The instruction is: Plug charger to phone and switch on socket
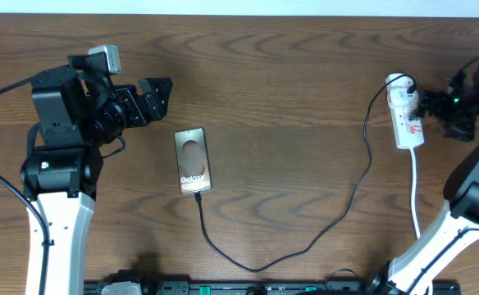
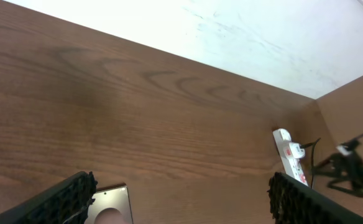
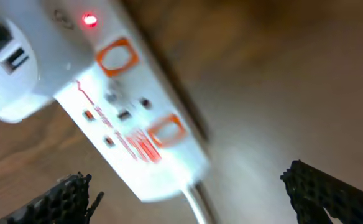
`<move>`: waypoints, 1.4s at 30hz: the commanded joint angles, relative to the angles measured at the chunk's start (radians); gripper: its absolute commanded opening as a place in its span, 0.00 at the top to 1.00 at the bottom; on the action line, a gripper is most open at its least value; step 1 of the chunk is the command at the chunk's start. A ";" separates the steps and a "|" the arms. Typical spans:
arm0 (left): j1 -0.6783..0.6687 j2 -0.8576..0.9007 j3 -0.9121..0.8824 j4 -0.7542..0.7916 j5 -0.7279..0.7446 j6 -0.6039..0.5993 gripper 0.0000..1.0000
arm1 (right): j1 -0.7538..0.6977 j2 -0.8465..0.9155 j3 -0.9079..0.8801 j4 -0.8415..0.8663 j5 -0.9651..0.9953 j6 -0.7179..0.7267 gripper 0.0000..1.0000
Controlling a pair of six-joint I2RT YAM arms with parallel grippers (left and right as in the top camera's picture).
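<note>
While the phone (image 1: 193, 161) lay flat at centre-left, charger (image 1: 305, 238) cable curved from its near edge to the socket (image 1: 404, 115) at far right, red lamp (image 3: 90, 20) lit, left gripper (image 1: 156, 94) spread apart near the phone, right gripper (image 3: 184, 186) wide apart over the socket

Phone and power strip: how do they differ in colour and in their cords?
The phone is a light silvery slab; the power strip is white with red marks. A thin black cable meets the phone; a white cord leaves the power strip. Both lie flat on the wooden table.
</note>
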 commanded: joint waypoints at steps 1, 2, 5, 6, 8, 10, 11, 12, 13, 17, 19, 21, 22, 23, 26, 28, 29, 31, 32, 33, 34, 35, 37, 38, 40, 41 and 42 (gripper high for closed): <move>0.002 0.000 0.016 -0.002 -0.005 0.002 0.09 | -0.002 -0.147 0.032 -0.032 0.110 0.054 0.01; 0.002 0.000 0.016 -0.002 -0.005 0.002 0.09 | 0.000 -0.184 0.032 -0.052 0.103 0.054 0.01; 0.002 0.000 0.016 -0.002 -0.005 0.002 0.09 | 0.008 -0.279 0.032 -0.103 0.063 0.054 0.01; 0.002 0.000 0.016 -0.002 -0.005 0.002 0.09 | 0.016 -0.338 0.032 -0.134 0.039 0.054 0.01; 0.002 0.000 0.016 -0.002 -0.005 0.002 0.09 | 0.029 -0.411 0.032 -0.166 0.002 0.054 0.01; 0.002 0.000 0.016 -0.002 -0.005 0.002 0.09 | 0.038 -0.469 0.032 -0.193 -0.025 0.054 0.01; 0.002 0.000 0.016 -0.002 -0.005 0.002 0.09 | 0.042 -0.502 0.032 -0.204 -0.033 0.054 0.01; 0.002 0.000 0.016 -0.002 -0.005 0.002 0.09 | 0.043 -0.526 0.032 -0.206 -0.032 0.054 0.01; 0.002 0.000 0.016 -0.002 -0.005 0.002 0.09 | 0.044 -0.548 0.032 -0.206 -0.032 0.054 0.01; 0.002 0.000 0.016 -0.002 -0.005 0.002 0.09 | 0.042 -0.624 0.032 -0.206 -0.032 0.054 0.01; 0.002 0.000 0.016 -0.002 -0.005 0.002 0.09 | 0.042 -0.647 0.032 -0.206 -0.032 0.054 0.01; 0.002 0.000 0.016 -0.002 -0.005 0.002 0.09 | 0.042 -0.662 0.032 -0.206 -0.032 0.054 0.01; 0.002 0.000 0.016 -0.002 -0.005 0.002 0.09 | 0.042 -0.666 0.032 -0.206 -0.032 0.054 0.01; 0.002 0.000 0.016 -0.002 -0.005 0.002 0.09 | 0.042 -0.668 0.032 -0.206 -0.032 0.054 0.01; 0.002 0.000 0.016 -0.002 -0.005 0.002 0.09 | 0.042 -0.667 0.031 -0.206 -0.032 0.054 0.01; 0.002 0.000 0.016 -0.002 -0.005 0.002 0.09 | 0.042 -0.667 0.032 -0.206 -0.032 0.054 0.01; 0.002 0.000 0.016 -0.002 -0.005 0.002 0.09 | 0.042 -0.667 0.032 -0.207 -0.032 0.054 0.01; 0.002 0.000 0.016 -0.002 -0.005 0.002 0.09 | 0.042 -0.667 0.031 -0.206 -0.032 0.054 0.01; 0.002 0.000 0.016 -0.002 -0.005 0.002 0.09 | 0.042 -0.667 0.032 -0.206 -0.032 0.054 0.01; 0.002 0.000 0.016 -0.002 -0.005 0.002 0.09 | 0.042 -0.667 0.032 -0.206 -0.032 0.054 0.01; 0.002 0.000 0.016 -0.002 -0.005 0.002 0.09 | 0.042 -0.667 0.031 -0.206 -0.032 0.054 0.01; 0.002 0.000 0.016 -0.002 -0.005 0.002 0.09 | 0.042 -0.667 0.032 -0.206 -0.032 0.054 0.01; 0.002 0.000 0.016 -0.002 -0.005 0.002 0.09 | 0.042 -0.667 0.031 -0.206 -0.032 0.054 0.01; 0.002 0.000 0.016 -0.002 -0.005 0.002 0.09 | 0.042 -0.667 0.031 -0.206 -0.032 0.054 0.01; 0.002 -0.001 0.016 -0.002 -0.005 0.002 0.09 | 0.042 -0.667 0.031 -0.206 -0.032 0.054 0.01; 0.002 -0.003 0.016 -0.002 -0.005 0.002 0.09 | 0.042 -0.667 0.031 -0.206 -0.032 0.054 0.01; 0.002 -0.005 0.016 -0.002 -0.005 0.002 0.09 | 0.042 -0.667 0.031 -0.206 -0.032 0.054 0.01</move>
